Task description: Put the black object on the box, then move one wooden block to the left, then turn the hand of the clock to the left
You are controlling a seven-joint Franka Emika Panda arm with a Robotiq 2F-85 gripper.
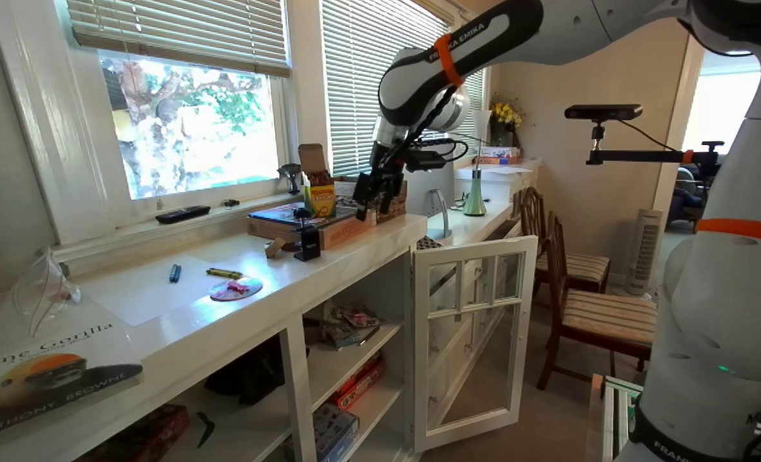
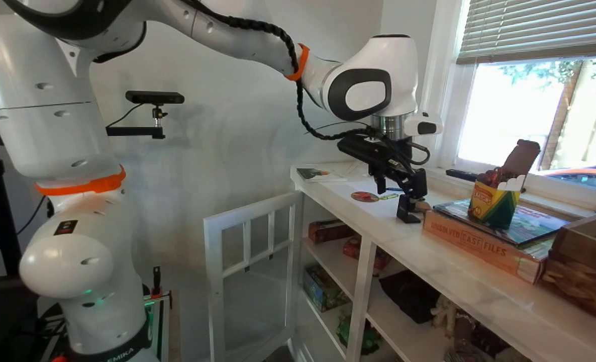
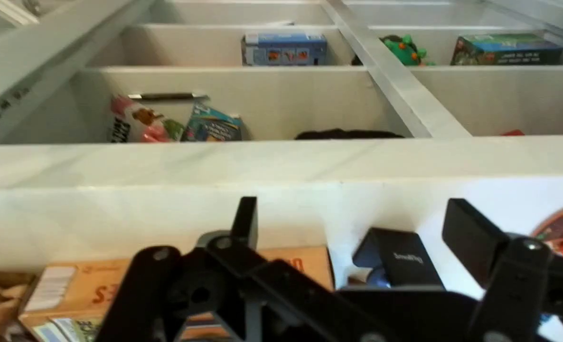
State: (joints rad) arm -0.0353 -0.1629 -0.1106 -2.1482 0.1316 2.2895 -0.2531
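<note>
OK so, left to right in an exterior view: a One Gorilla book (image 1: 47,385) lying on the white tabletop (image 1: 284,273), then a clear zip bag (image 1: 42,295), a pair of blue sticks (image 1: 175,273), and a round disc (image 1: 223,294) with a pinkish-red bit (image 1: 237,288) on it. Next, a little tan block (image 1: 275,248), just beside the black clamp (image 1: 309,242), which stands upright on the tabletop, right by the low brown box (image 1: 348,232). That box has a flat, colorful thing (image 1: 276,213) on top, and a yellow crayon box (image 1: 319,201) with its flap up stands on that. Then there's the gripper (image 1: 374,212) in midair, fingers (image 3: 469,237) spread wide; in the wrist view the clamp shows between them, but I can't tell how close it is.
</note>
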